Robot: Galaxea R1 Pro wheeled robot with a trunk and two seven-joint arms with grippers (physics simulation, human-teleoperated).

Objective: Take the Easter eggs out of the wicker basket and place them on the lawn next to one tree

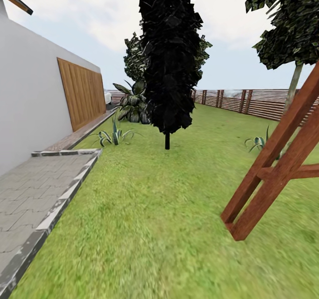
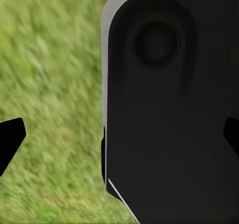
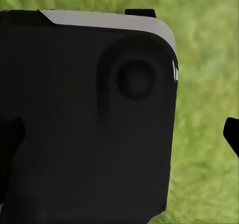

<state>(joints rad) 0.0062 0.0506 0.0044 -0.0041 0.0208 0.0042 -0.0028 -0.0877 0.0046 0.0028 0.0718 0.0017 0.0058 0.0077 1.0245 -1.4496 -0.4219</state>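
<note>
from the head view i counted one dark conifer [image 1: 169, 55] standing on the lawn [image 1: 150, 210], one thin-trunked tree [image 1: 293, 84] at the right, one slanted wooden frame [image 1: 274, 161] and one fence [image 1: 261, 103] closing the far edge. the paved patio [image 1: 31, 192] bordered the grass on the left, beside the house wall [image 1: 31, 99]. open grass lay between patio and frame. left gripper [image 2: 119, 134] and right gripper [image 3: 119, 134] fingertips sat wide apart, holding nothing, above grass, each with a black body of the robot close before it.

A wooden frame [image 1: 274, 157] is cut off at the right edge; a dark conifer [image 1: 170, 55] loses its top; both wrist views show blurred lawn [image 2: 50, 84]
</note>
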